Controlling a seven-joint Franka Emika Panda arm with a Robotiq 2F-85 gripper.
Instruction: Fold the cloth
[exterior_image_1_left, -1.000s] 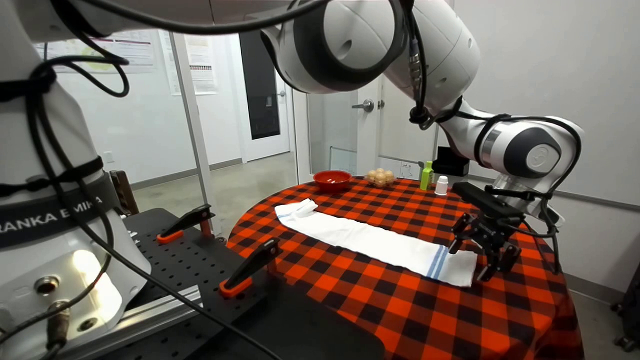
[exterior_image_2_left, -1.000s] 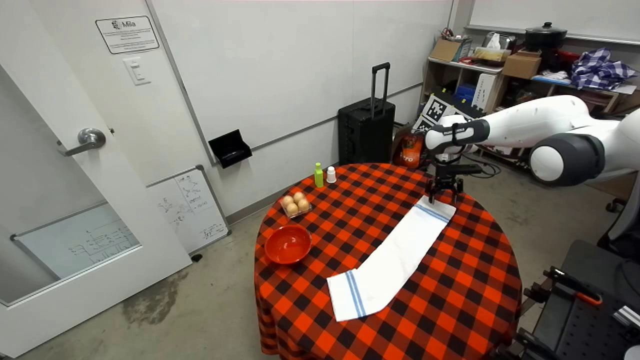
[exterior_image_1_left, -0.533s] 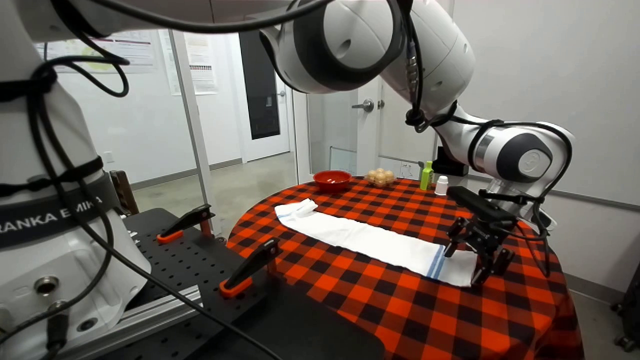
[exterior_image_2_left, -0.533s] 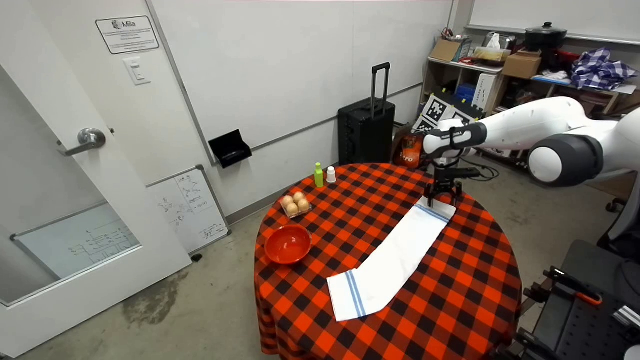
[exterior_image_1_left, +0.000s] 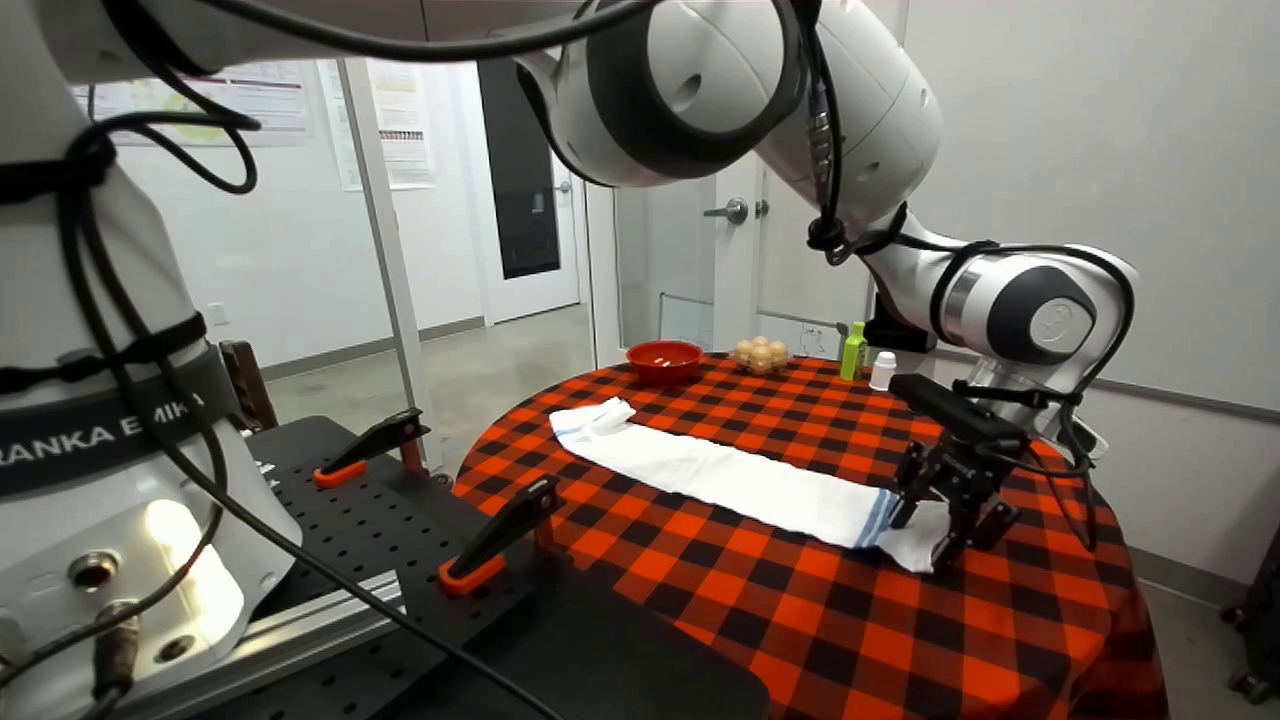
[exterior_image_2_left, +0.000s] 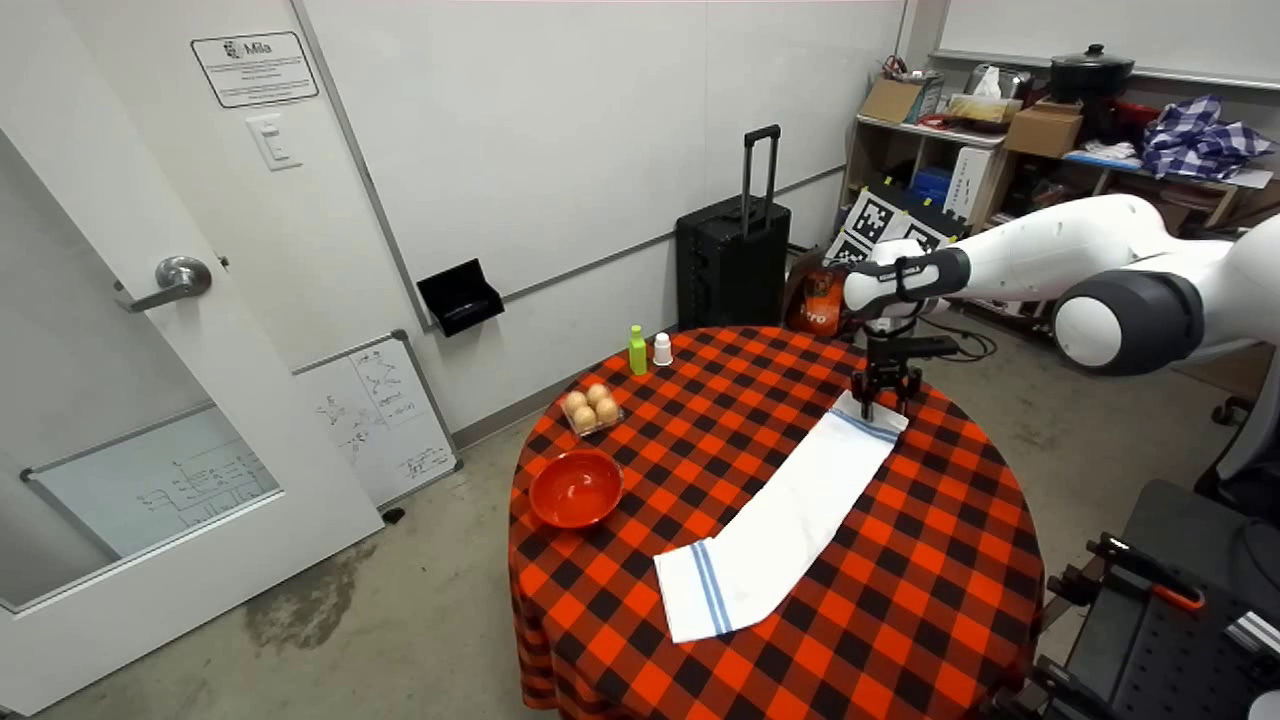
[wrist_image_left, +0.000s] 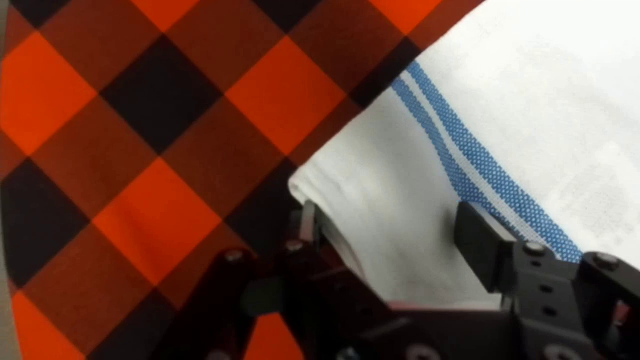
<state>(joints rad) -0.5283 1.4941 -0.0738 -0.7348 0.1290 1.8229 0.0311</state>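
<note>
Shiny round red bowl (exterior_image_2_left: 577, 490): on a round, fabric-covered, red-and-black checkered tabletop (exterior_image_2_left: 930, 580).

Long narrow white fabric cloth (exterior_image_2_left: 800, 500), paired blue stripes near both ends: spread lengthwise on the tabletop, one end near the bowl and bent aside, the other well apart from the bowl.

Black two-fingered pincer (wrist_image_left: 392, 227), on a white robot arm (exterior_image_2_left: 1060, 240): at the cloth's end farther from the bowl; jaws well apart, the cloth rumpled between them, its edge just beside one jaw.

Light-brown eggs (exterior_image_2_left: 588, 411) in a clear carton (exterior_image_2_left: 604, 428): near the bowl.

Slim bright-green bottle (exterior_image_2_left: 637, 355): farther from the bowl than the eggs.

Small white bottle (exterior_image_2_left: 662, 351): just beyond the green one, from the bowl.
</note>
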